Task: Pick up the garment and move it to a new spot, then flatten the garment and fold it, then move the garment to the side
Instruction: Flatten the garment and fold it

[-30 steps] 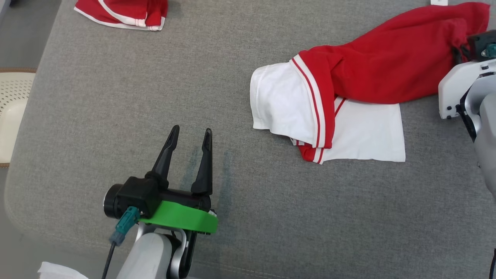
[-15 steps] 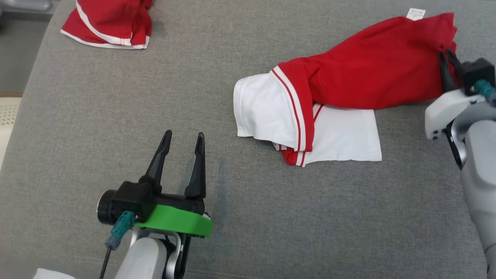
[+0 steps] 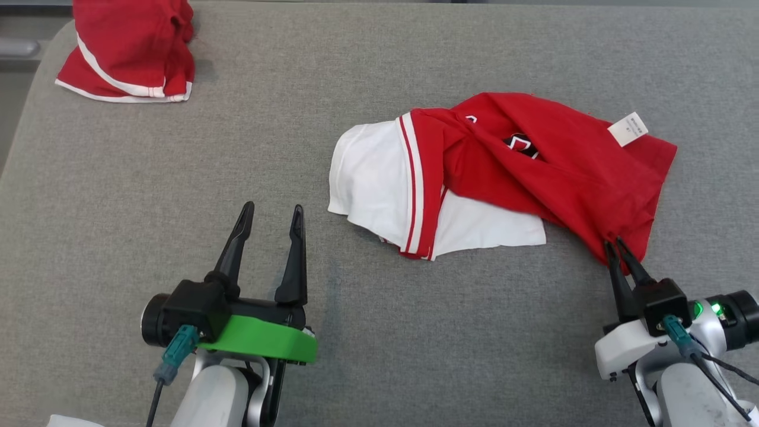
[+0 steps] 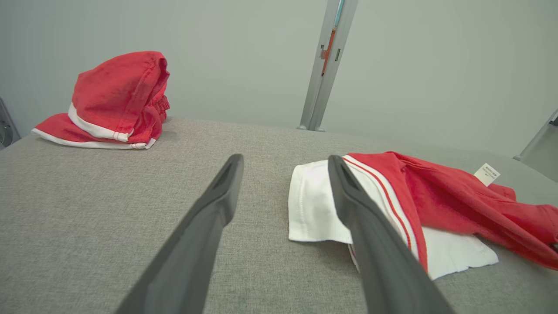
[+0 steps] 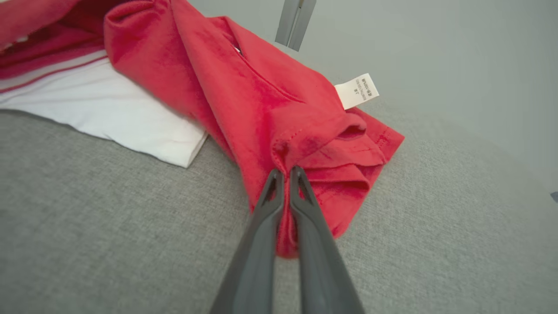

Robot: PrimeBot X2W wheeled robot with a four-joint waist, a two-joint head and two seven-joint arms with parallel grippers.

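The garment (image 3: 522,172) is a red and white shirt with striped trim, lying crumpled on the grey cushioned surface (image 3: 415,332) right of centre. A white care label (image 3: 627,128) sticks out at its far right. My right gripper (image 3: 614,243) is shut on the red hem at the garment's near right corner, and the right wrist view shows the garment (image 5: 261,109) bunched between the closed right gripper (image 5: 285,172). My left gripper (image 3: 270,207) stands open at the lower left, apart from the cloth. In the left wrist view the left gripper (image 4: 283,161) frames only the garment's white left edge.
A second red garment with white trim (image 3: 127,56) lies heaped at the far left corner, also seen as a red heap (image 4: 113,100) in the left wrist view. A metal post (image 4: 324,65) stands behind the surface against a pale wall.
My right gripper, shut on the red hem, has drawn the garment's right end toward the near edge, and the cloth has twisted so the label shows. The head camera has tilted. The left gripper stays open.
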